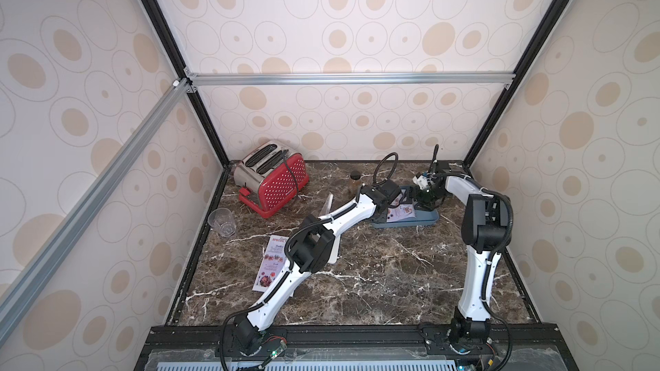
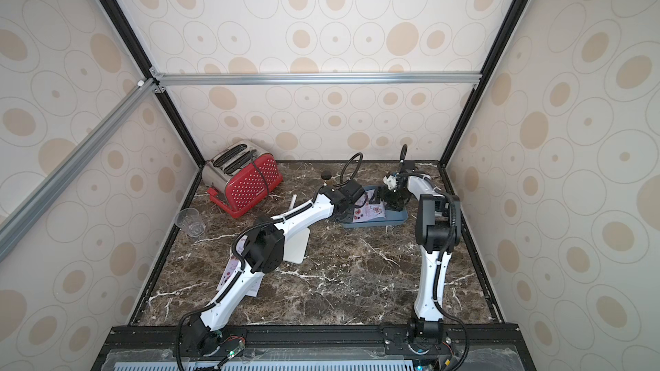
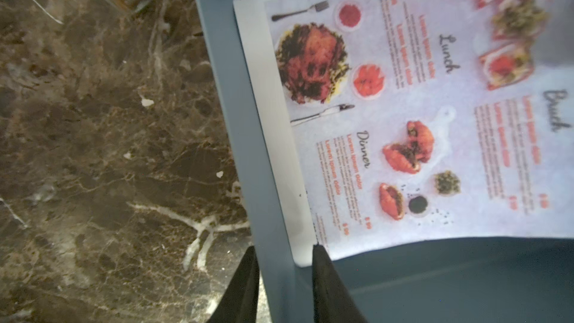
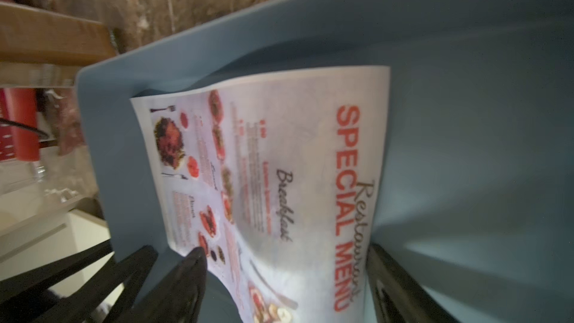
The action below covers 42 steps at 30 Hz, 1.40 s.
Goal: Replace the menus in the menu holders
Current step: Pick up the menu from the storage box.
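Observation:
One menu [image 1: 401,213] [image 4: 279,166] lies bowed in the blue-grey tray [image 1: 407,223] at the back right. My left gripper [image 3: 285,253] is shut on the tray's wall [image 3: 248,119], one finger outside and the inner fingertip [image 3: 318,253] on the menu's [image 3: 435,119] corner. My right gripper [image 4: 285,251] hangs open over the tray, its fingers straddling the sheet; I cannot tell whether they touch it. A second menu [image 1: 271,262] lies flat on the marble, partly under the left arm. The clear menu holder [image 2: 293,203] stands on its white base [image 2: 296,244] behind that arm.
A red toaster [image 1: 271,180] sits at the back left with a clear cup [image 1: 222,222] in front of it. A brown jar [image 1: 354,183] stands just behind the left wrist, close to the tray. Enclosure walls close in the left, back and right sides.

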Each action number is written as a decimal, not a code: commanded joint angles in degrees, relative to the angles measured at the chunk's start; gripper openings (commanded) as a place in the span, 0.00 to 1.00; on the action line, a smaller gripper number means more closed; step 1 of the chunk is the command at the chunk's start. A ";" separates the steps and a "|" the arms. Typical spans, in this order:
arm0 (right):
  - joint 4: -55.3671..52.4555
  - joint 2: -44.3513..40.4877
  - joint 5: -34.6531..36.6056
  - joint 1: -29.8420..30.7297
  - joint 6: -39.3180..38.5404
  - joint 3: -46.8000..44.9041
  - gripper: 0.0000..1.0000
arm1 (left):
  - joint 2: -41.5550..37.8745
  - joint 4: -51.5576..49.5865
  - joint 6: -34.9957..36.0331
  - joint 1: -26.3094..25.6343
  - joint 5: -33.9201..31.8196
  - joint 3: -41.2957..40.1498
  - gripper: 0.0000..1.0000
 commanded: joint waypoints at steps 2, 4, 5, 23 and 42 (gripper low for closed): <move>-1.07 -0.16 -11.72 -0.60 -1.17 -3.49 0.82 | 0.47 -0.17 -0.69 0.38 -0.42 2.20 0.28; -0.02 -1.19 -13.67 -0.87 -1.21 -5.10 0.82 | 0.52 -0.14 -0.60 0.37 -0.40 2.18 0.28; 1.23 -1.94 -14.78 -1.02 -0.77 -6.28 0.83 | 0.50 -0.15 -0.51 0.38 -0.36 2.18 0.28; 14.82 -3.18 -22.18 -2.44 10.15 -12.11 0.83 | -14.34 11.05 11.22 -1.29 -10.85 -13.14 0.55; 17.06 -1.88 -22.94 -2.47 12.91 -13.33 0.81 | -15.39 28.72 46.95 -5.89 -5.07 -23.51 0.68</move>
